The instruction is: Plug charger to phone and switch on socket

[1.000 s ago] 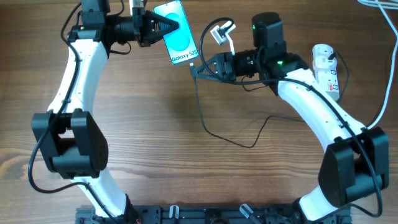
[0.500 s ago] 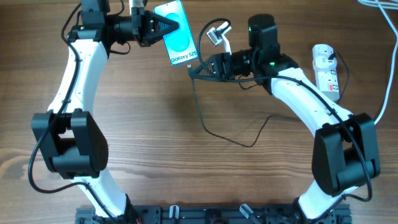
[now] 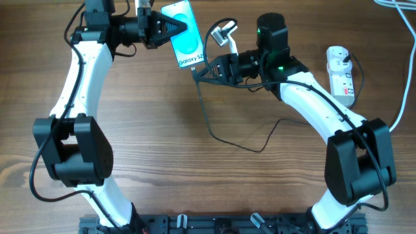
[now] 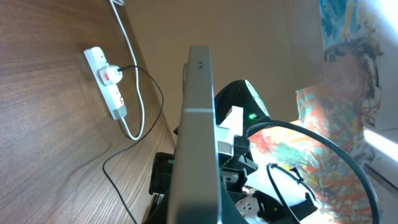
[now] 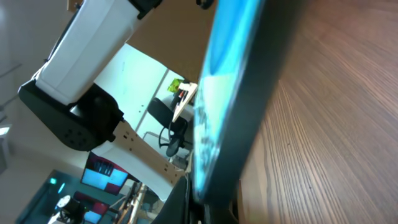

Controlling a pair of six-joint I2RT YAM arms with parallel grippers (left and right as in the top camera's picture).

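My left gripper (image 3: 170,28) is shut on the phone (image 3: 186,36) and holds it up at the back of the table, its turquoise screen facing up. The phone shows edge-on in the left wrist view (image 4: 199,124) and in the right wrist view (image 5: 239,93). My right gripper (image 3: 200,69) is shut on the charger plug and sits right at the phone's lower end; the plug itself is hidden. The thin black charger cable (image 3: 224,138) trails from it across the table. The white socket (image 3: 341,73) lies at the far right and also shows in the left wrist view (image 4: 109,84).
A thicker white cable (image 3: 408,39) runs along the right edge past the socket. The wooden table (image 3: 169,162) is bare in front. The dark arm mounts (image 3: 195,224) line the near edge.
My right gripper has moved left with the charger end, closing on the phone's lower end. The left gripper and phone have stayed still.
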